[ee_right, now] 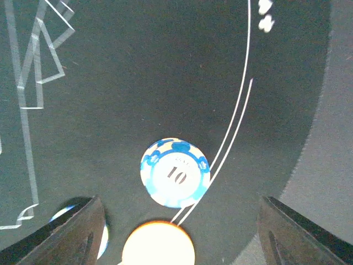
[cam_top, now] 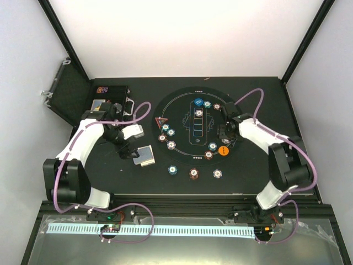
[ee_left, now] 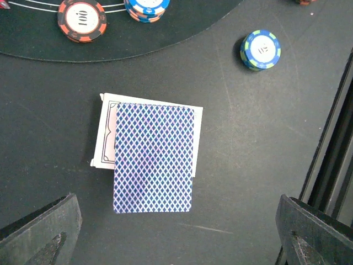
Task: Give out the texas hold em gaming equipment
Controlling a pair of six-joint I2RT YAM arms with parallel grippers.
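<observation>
Two tools, both spread apart and empty. Left tool (ee_left: 176,237): held over the card stack (ee_left: 151,154), top card back-up, lying on the bench (ee_left: 265,138) just off the mat (ee_left: 33,38). Right tool (ee_right: 176,232): held over a blue-white chip (ee_right: 175,172) beside the orange button (ee_right: 159,243), on the mat. About a dozen chips (cam_top: 172,169) are set out around the mat. Dealing of cards is judged outstanding.

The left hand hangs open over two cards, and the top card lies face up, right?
Not quite. The left hand does hang open over two cards, but the top card lies face down, its blue diamond-patterned back up; the left wrist view shows it.
</observation>
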